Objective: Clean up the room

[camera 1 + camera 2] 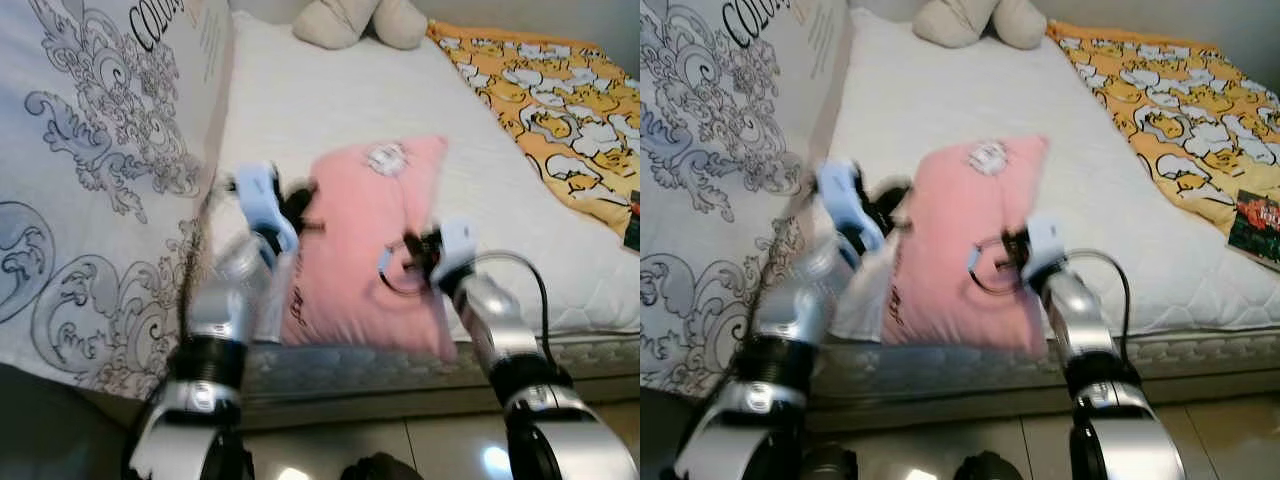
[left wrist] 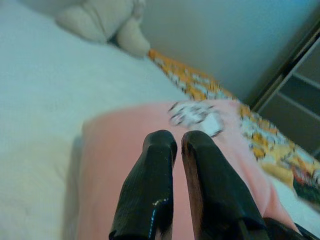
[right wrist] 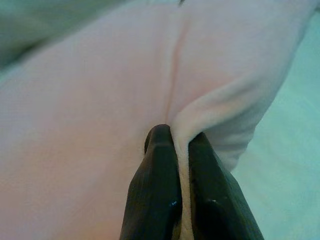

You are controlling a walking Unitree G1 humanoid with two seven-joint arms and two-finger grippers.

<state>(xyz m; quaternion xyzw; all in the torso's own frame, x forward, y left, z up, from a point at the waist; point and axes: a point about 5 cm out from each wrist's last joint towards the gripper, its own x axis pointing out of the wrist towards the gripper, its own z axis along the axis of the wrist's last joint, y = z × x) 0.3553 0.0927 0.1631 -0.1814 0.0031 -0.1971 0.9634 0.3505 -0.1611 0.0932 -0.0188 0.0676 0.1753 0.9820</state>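
Pillows: one pink pillow (image 1: 370, 250) on the mattress (image 1: 300, 100) edge.
My right gripper (image 3: 181, 145): pinching a pillow fold.
My left gripper (image 2: 177, 145): fingers together at the pillow's side.
Writing: "COL…" on the patterned cloth.

pillow (image 1: 375, 240) on mattress (image 1: 300, 110), plush toy (image 1: 358, 22) behind

The left arm (image 1: 215, 320) is smeared by motion blur, but the left gripper (image 1: 300, 205) can still be made out at the pink pillow's (image 1: 370, 250) nine o'clock edge. The pillow's six o'clock corner is clear of the right arm (image 1: 500, 340). The plush toy (image 1: 360, 20) at twelve o'clock is cut off by the frame edge. A dark printed item (image 1: 1255, 225) at three o'clock is cropped and too small to identify.
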